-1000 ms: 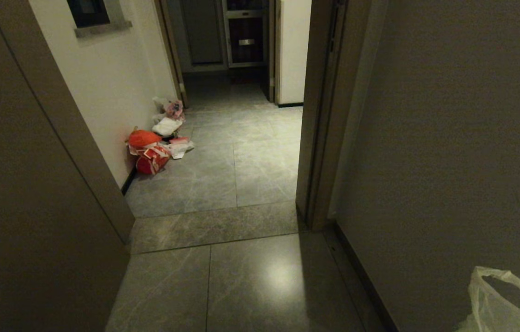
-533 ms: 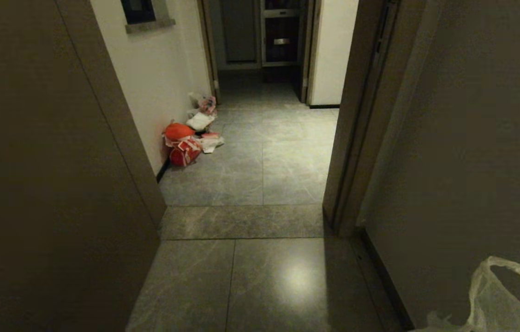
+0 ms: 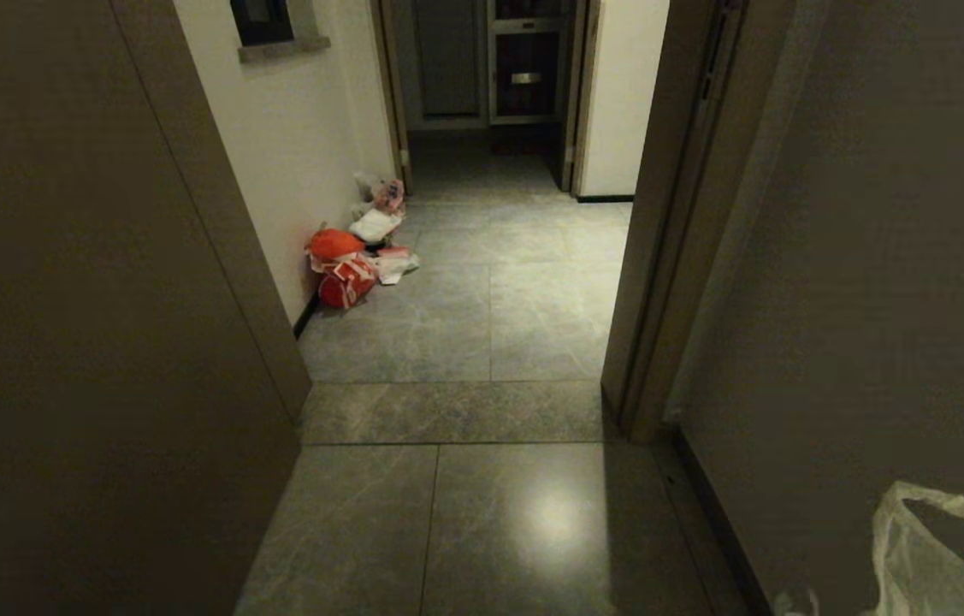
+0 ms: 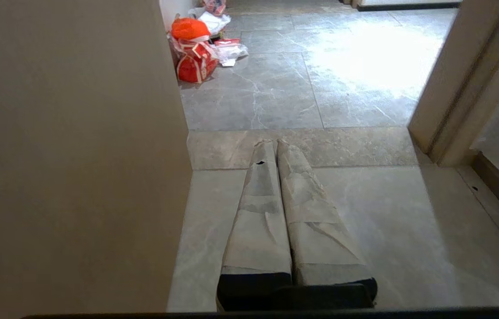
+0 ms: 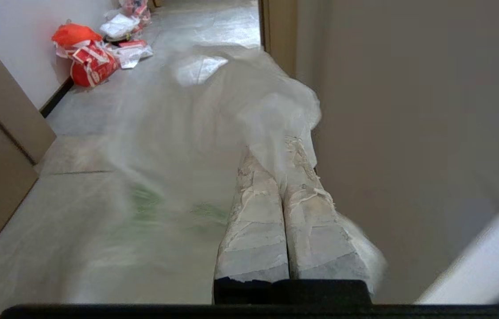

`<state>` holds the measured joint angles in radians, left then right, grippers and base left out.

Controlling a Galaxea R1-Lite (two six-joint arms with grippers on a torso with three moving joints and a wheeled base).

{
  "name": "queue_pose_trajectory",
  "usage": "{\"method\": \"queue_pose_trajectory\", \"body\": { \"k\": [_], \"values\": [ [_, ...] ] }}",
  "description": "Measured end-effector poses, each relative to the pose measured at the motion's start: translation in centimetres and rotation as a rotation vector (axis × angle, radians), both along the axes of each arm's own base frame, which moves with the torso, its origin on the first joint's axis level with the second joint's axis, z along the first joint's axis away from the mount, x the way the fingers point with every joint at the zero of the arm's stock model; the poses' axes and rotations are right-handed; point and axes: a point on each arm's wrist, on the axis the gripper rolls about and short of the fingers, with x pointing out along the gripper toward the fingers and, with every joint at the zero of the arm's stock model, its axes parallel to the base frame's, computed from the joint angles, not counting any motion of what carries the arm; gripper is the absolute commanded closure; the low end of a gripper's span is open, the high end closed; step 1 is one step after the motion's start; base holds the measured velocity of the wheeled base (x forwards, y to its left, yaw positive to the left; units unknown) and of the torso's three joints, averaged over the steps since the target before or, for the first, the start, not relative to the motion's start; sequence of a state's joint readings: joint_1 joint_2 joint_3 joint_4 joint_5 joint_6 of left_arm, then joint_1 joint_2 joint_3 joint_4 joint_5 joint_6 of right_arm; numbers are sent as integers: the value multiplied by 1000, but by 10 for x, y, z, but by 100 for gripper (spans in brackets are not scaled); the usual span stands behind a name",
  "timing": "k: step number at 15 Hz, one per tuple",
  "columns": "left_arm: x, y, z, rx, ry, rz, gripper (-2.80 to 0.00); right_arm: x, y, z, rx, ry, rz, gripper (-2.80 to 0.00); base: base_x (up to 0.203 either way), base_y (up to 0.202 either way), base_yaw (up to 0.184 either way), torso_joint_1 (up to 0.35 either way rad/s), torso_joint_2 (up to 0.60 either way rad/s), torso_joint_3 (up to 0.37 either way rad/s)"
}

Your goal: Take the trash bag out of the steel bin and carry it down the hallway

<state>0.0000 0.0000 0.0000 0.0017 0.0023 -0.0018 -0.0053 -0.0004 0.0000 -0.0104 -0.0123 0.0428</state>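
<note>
The trash bag [image 3: 918, 582], thin whitish plastic with faint green print, hangs at the lower right edge of the head view. In the right wrist view the trash bag [image 5: 231, 102] billows out ahead of my right gripper [image 5: 272, 149], which is shut with the plastic pinched between its taped fingers. My left gripper [image 4: 274, 142] is shut with nothing in it and points forward and down over the floor at the doorway threshold. The hallway [image 3: 490, 316], with grey marbled tiles, runs straight ahead through the doorway. The steel bin is out of view.
A brown door [image 3: 88, 342] stands close on the left and a door frame [image 3: 661, 257] and wall [image 3: 875, 257] close on the right. A red-orange bag [image 3: 343, 267] and loose litter [image 3: 379, 224] lie against the hallway's left wall. A further doorway [image 3: 490, 77] is at the far end.
The whole head view has swung, so the doorway and litter now sit further right. The trash bag's loop has sunk slightly at the lower right. Both arms keep their pose.
</note>
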Motion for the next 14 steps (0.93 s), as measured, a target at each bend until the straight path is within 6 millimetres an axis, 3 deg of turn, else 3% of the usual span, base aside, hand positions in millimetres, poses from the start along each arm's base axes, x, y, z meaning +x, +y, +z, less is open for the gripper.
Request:
{"method": "queue_pose_trajectory", "body": {
  "k": [14],
  "values": [
    [0, 0, 0, -1, 0, 0, 0, 0, 0, 0, 0, 0, 0, 0, 185, 0, -3, 3, 2, 3]
  ]
}}
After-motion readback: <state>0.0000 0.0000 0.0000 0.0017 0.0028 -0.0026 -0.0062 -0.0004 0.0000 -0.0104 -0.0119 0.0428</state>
